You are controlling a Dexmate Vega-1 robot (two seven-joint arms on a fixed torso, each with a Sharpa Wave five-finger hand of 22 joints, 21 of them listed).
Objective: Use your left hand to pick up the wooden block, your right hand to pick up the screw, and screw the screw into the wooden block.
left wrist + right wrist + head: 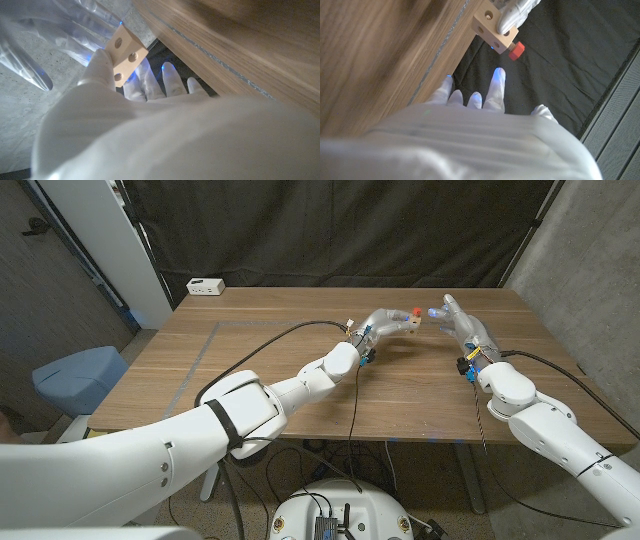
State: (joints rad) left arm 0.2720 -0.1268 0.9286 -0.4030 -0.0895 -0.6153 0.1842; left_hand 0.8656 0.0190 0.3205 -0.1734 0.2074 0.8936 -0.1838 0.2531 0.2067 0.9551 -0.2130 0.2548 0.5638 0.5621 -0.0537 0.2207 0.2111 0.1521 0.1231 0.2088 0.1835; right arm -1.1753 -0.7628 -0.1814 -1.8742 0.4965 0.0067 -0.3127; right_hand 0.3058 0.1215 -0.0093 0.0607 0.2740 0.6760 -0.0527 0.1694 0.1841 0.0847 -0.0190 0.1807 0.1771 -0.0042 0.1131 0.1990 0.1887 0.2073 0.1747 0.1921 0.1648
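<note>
My left hand [383, 326] holds the pale wooden block [405, 321] above the far middle of the table [270, 370]. The red screw [416, 312] sticks out of the block's top. In the left wrist view the block [125, 55] sits pinched at the fingertips of the left hand [150, 125], with several round holes showing. My right hand [462, 326] hovers just right of the block, fingers spread, holding nothing. The right wrist view shows the right hand [475, 100], and beyond it the block [489, 24] with the screw's red head [516, 50] protruding.
A white power strip [205, 286] lies at the table's far left corner. Black cables [260, 345] trail from both wrists over the wood. A blue chair [75, 375] stands off the table's left side. A black curtain [350, 230] hangs behind.
</note>
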